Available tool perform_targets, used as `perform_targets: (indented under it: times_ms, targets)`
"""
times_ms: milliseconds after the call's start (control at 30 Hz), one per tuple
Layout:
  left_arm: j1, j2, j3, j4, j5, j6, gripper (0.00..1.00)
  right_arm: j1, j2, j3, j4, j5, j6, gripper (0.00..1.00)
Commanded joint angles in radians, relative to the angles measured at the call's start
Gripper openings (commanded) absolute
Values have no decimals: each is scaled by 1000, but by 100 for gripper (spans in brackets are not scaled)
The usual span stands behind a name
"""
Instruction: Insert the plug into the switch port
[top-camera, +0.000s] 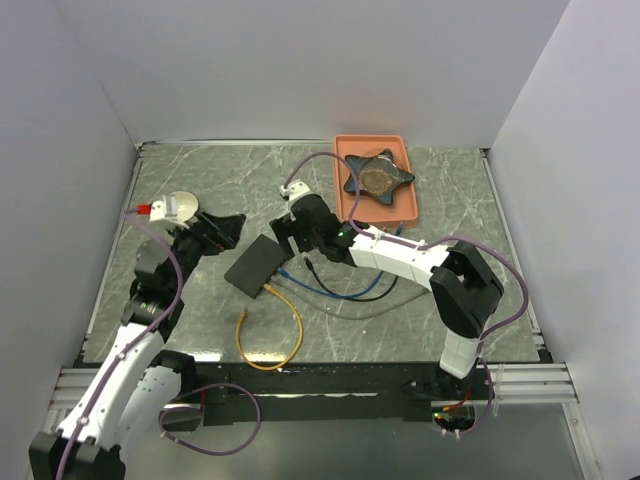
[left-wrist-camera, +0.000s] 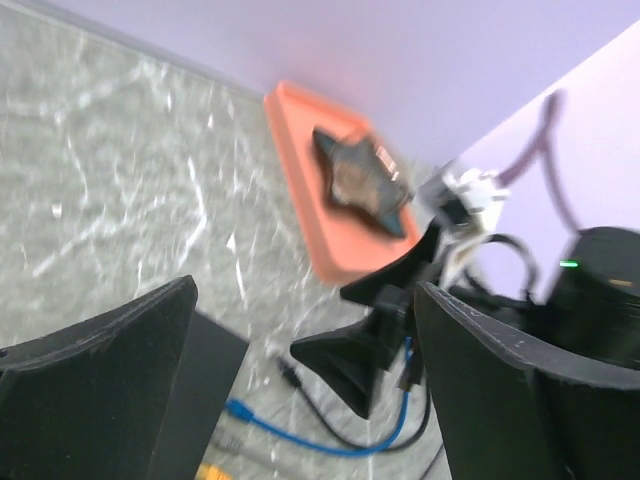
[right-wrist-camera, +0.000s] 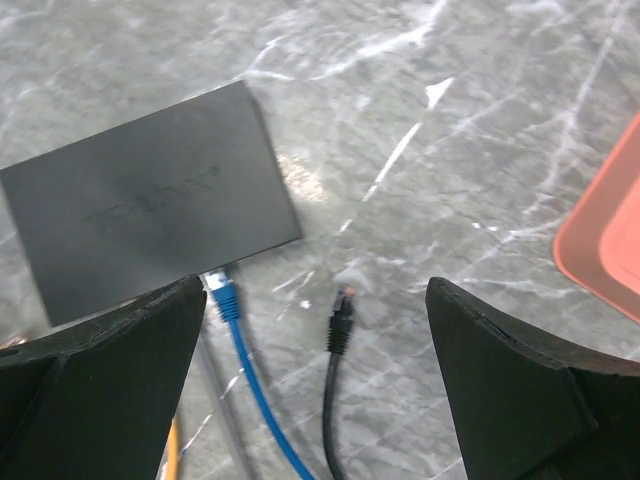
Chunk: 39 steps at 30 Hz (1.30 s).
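Hovering with its fingers spread wide and nothing between them, the right gripper (right-wrist-camera: 315, 300) looks down on the work at a slant. The plug (right-wrist-camera: 341, 322), black on a black lead, lies loose on the marble just below the middle of the right wrist view. It is near the switch (right-wrist-camera: 150, 215) but apart from it, with its nose aimed roughly toward the box's lower edge. The switch port sits somewhere along that port edge (right-wrist-camera: 262, 250); the openings face sideways and cannot be seen from above. A blue plug (right-wrist-camera: 222, 292) meets the same edge further left and looks seated. The left gripper (top-camera: 218, 232), left of the switch in the top view, is likewise fully open and empty.

By my reading the step in hand is the pick-up: the plug is not yet held, let alone inserted. The next move calls for the right fingers to come down astride the plug body and close on its sides. They must then square its nose to a free socket right of the blue one and push in level; a skewed grip would likely jam at the mouth.

The orange tray (top-camera: 400, 212), in the upper right of the top view, holds only the dark star-shaped object (top-camera: 375, 178), lying flat inside it.
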Motion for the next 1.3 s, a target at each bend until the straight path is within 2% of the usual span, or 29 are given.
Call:
perform_targets:
  times_ms: [0, 233, 633, 967, 1067, 1100, 1167, 1200, 1267]
  targets:
    - [-3, -95, -20, 48, -70, -35, 96, -32, -57, -14, 9, 52, 36, 98]
    - [-2, -94, -23, 37, -85, -32, 96, -58, 12, -14, -40, 46, 64, 91]
    - [-3, -13, -9, 39, -67, -19, 96, -55, 76, -96, -47, -46, 108, 65]
    - [-3, 26, -4, 42, -61, -12, 96, -27, 165, -62, -120, -46, 127, 56]
    - [-3, 27, -4, 37, -65, -7, 96, -23, 205, -24, -151, -25, 131, 45]
    - [-3, 29, -3, 37, -65, -4, 96, -24, 220, -8, -169, -20, 133, 32]
    - [-3, 24, -1, 31, -68, -3, 96, -26, 225, 2, -177, -17, 130, 17]
    - [-3, 26, -1, 30, -70, -3, 96, -26, 221, 10, -179, -14, 127, 0]
    - [-5, 23, -1, 25, -76, 4, 96, -29, 204, 16, -179, -5, 121, 0]
